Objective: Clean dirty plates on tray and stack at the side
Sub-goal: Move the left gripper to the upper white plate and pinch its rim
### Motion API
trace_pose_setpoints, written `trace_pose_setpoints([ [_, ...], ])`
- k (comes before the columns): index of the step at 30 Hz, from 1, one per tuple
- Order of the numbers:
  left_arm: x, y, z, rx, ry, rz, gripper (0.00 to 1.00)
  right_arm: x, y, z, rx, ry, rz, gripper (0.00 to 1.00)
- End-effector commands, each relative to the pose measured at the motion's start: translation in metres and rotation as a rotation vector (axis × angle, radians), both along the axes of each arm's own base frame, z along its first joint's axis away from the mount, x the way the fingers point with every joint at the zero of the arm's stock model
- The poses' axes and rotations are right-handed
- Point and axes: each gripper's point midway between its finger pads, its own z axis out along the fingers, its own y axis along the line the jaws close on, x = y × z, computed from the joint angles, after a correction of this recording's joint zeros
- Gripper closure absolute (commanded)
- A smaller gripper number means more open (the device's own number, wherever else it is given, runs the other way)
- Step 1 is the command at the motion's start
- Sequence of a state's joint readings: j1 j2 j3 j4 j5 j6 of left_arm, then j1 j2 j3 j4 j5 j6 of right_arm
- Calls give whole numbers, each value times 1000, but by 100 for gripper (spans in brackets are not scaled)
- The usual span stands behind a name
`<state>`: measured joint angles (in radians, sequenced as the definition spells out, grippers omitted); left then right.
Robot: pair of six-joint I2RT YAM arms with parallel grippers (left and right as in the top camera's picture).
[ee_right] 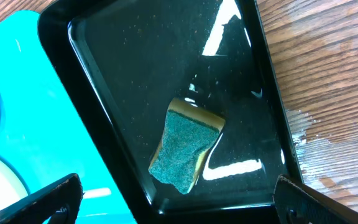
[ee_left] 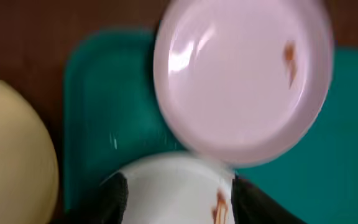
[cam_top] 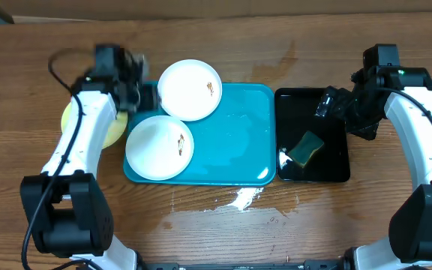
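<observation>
We find the sponge (cam_top: 306, 148) near-left of our released right claw (cam_top: 337, 105); the left claw (cam_top: 131, 84), also released, sits left of the plates (cam_top: 190, 90).

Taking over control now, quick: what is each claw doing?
Left claw: open, holding nothing.
Right claw: open, holding nothing.

I see two smeared white plates (cam_top: 190, 90) on the blue tray (cam_top: 242, 142), a yellow plate (cam_top: 69, 118) on the table (cam_top: 201, 232) beside it, and a sponge (cam_top: 306, 148) in the black tray (cam_top: 336, 169).
</observation>
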<state>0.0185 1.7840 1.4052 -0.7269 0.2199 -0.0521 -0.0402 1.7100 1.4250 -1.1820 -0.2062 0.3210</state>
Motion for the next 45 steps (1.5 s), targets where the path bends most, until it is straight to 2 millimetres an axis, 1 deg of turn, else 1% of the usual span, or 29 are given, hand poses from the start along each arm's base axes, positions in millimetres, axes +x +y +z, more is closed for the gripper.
trace_pose_setpoints([
  [1,30,-3,35,6,-163,-7,47,5,0,16,2,-52,4,0],
  [2,35,-5,36,8,-184,-12,51,5,0,16,2,-52,4,0],
  [4,46,-10,35,16,-218,-21,51,5,0,16,2,-52,4,0],
  [6,56,-12,28,40,-239,-20,51,5,0,16,2,-52,4,0],
  [9,70,-8,9,88,-241,1,47,5,0,16,2,-52,4,0],
  [13,84,-8,-21,101,-236,-18,45,5,0,16,2,-52,4,0],
  [18,90,-8,-57,102,-196,-22,45,5,0,16,2,-52,4,0],
  [21,89,-10,-72,97,-170,-28,45,5,0,16,2,-52,4,0],
  [23,88,-10,-81,95,-153,-29,53,5,0,16,2,-52,4,0],
  [24,86,-16,-85,63,-144,-49,58,5,0,16,2,-52,4,0],
  [27,85,-25,-84,16,-144,-76,59,5,0,16,2,-52,4,0],
  [31,86,-28,-83,5,-150,-83,72,5,0,16,2,-52,4,0],
  [33,85,-28,-84,4,-142,-82,75,5,1,16,2,-53,4,0],
  [39,81,-36,-85,-5,-127,-97,73,5,0,16,2,-52,4,0],
  [42,79,-46,-85,-6,-127,-117,73,5,1,16,2,-53,4,0],
  [45,77,-61,-85,-7,-128,-147,74,5,0,16,2,-52,4,0],
])
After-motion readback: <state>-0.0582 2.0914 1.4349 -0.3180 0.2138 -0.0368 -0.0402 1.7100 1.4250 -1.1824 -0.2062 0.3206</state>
